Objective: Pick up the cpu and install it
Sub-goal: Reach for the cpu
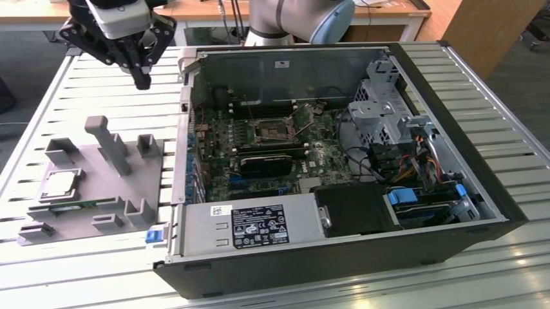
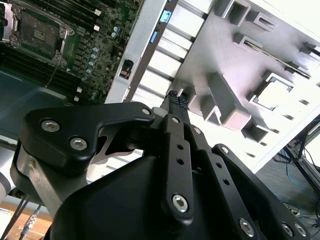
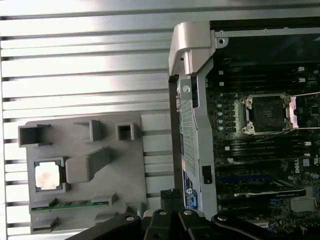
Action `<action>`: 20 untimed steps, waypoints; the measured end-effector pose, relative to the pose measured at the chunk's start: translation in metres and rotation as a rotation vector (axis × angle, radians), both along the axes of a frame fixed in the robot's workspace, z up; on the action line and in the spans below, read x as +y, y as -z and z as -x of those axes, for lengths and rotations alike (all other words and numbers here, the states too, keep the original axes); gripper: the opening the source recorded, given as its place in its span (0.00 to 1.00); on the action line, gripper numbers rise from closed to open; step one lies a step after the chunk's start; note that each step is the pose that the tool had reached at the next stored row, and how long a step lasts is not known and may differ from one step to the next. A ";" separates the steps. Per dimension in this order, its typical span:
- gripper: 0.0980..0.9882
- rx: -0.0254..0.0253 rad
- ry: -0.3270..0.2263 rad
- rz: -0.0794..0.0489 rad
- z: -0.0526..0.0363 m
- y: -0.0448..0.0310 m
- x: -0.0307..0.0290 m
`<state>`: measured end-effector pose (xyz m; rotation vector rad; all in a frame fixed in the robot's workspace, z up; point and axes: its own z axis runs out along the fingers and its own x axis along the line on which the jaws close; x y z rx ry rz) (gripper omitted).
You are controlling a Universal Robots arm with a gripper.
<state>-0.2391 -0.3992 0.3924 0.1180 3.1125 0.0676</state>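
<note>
Approach step: black gripper [image 1: 142, 82], jaws closed on nothing, hovers beyond grey plastic fixture plate's [image 1: 90, 168] edge; silver-topped square cpu [image 1: 60, 184] there needs opened jaws.

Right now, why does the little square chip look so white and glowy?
In the first wrist view, light bounces off the metal top of the cpu and washes it out pale; the table slats glare white there too. In the exterior view the same chip looks greyer.
</note>
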 end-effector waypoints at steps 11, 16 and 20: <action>0.01 0.0001 0.000 0.000 0.0045 0.0001 0.0000; 0.01 0.0000 0.000 0.000 0.0065 0.0002 0.0000; 0.01 0.0000 0.000 0.000 0.0081 0.0003 0.0000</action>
